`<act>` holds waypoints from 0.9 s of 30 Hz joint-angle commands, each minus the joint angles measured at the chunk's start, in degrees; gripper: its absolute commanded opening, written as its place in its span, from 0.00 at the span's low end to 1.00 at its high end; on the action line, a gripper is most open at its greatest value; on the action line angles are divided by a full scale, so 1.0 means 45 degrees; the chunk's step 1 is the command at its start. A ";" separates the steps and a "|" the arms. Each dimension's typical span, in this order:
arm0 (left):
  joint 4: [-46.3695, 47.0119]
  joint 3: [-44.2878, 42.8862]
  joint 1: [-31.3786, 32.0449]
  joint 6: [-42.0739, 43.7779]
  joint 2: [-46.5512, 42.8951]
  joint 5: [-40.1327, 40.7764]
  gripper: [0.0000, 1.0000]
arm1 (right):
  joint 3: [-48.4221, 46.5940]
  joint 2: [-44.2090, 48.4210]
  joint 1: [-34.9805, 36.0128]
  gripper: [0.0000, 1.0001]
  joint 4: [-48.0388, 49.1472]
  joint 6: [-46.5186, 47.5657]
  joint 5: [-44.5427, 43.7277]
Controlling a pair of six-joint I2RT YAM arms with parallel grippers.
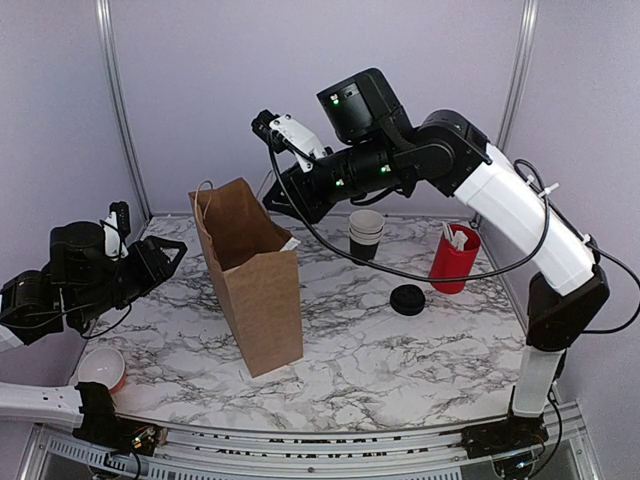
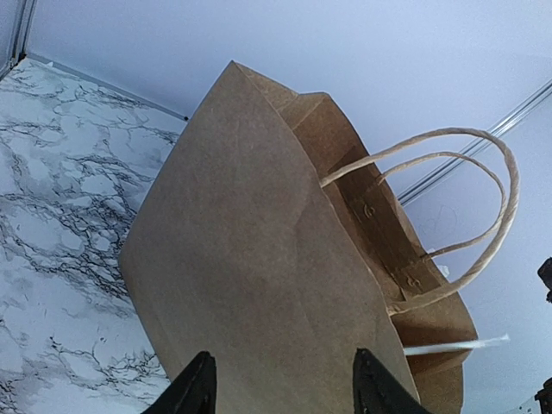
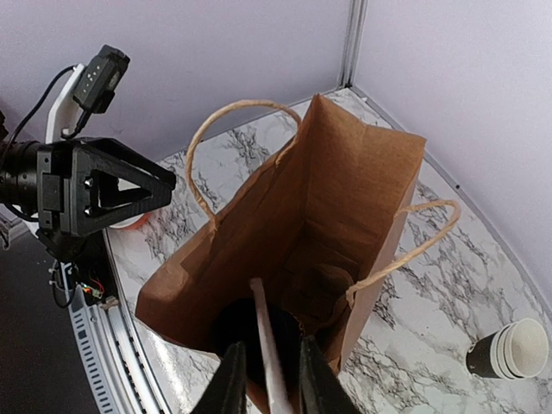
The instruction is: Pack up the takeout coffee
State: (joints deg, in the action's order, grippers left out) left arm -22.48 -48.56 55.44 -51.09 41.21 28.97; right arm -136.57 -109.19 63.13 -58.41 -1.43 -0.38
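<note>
A brown paper bag with twine handles stands open on the marble table. In the right wrist view I look down into the bag. The takeout coffee shows as a dark round lidded top at its bottom. My right gripper hovers over the bag mouth, also visible in the top view. Its jaws are slightly apart and empty, having just let go of a white wrapped straw that is falling into the bag. My left gripper is open and empty, close to the bag's side.
A stack of lidless black cups stands behind the bag. A loose black lid lies to its right. A red holder with white sticks is at the right. An orange cup sits at the near left edge.
</note>
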 commanded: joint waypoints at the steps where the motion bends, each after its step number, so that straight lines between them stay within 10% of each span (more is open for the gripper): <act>1: 0.0235 0.0158 -0.0108 0.0016 -0.0069 -0.0012 0.54 | -0.0124 -0.0171 0.0111 0.26 0.0489 -0.0013 -0.0062; 16: 0.0026 0.0048 -0.0252 0.0255 -0.0044 0.0300 0.55 | 0.2204 0.1523 -0.0043 0.73 0.1200 -0.0330 -0.1104; 22: -0.0352 -0.0238 -0.0911 0.0851 0.0170 0.0417 0.56 | 0.5366 0.3976 -0.1017 0.98 0.2718 -0.1030 -0.1224; 27: -0.0619 -0.0167 -0.2112 0.1403 0.0329 0.0164 0.68 | 0.9632 0.6552 -0.2262 1.00 0.4449 -0.1678 -0.1352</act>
State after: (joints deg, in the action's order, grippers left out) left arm -23.00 -48.58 49.54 -47.92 42.22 29.56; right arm -103.50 -87.15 56.55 -46.22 -5.65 -4.73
